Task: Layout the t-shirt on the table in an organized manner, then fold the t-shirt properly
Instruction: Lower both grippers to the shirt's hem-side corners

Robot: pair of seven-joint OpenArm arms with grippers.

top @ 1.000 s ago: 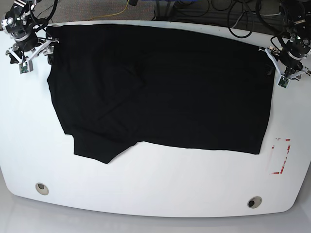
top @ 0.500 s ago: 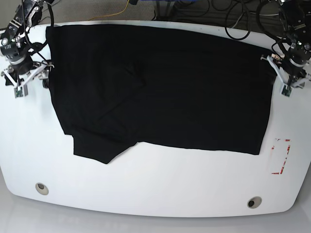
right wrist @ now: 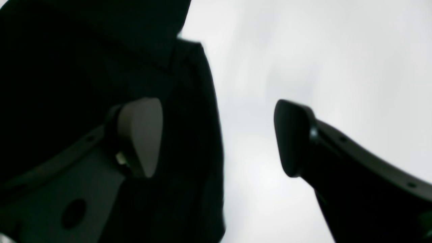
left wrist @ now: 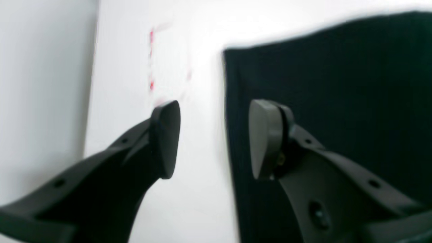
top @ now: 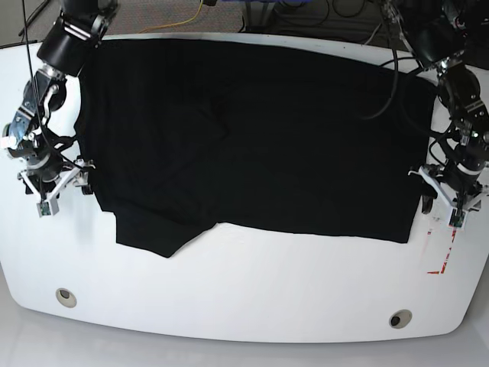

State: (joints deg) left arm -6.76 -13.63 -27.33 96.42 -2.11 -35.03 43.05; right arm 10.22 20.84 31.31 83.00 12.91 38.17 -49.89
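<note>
Left wrist view: the left end effector (left wrist: 214, 138) is spread open, gripping nothing, straddling the t-shirt (left wrist: 337, 101) hem, one finger over cloth, one over the bare white surface (left wrist: 202, 202); a blurred red outline mark (left wrist: 152, 60) lies beyond.

Right wrist view: the right end effector (right wrist: 216, 138) gapes wide and empty across the shirt's edge.

Base view: the black t-shirt (top: 252, 138) lies spread over the surface's (top: 244, 298) far half, a flap jutting toward the near edge, both end effectors at its side edges.

Beyond the far edge — black cables (top: 359, 19) and a yellow cable (top: 183, 21) on grey floor (top: 153, 14).
</note>
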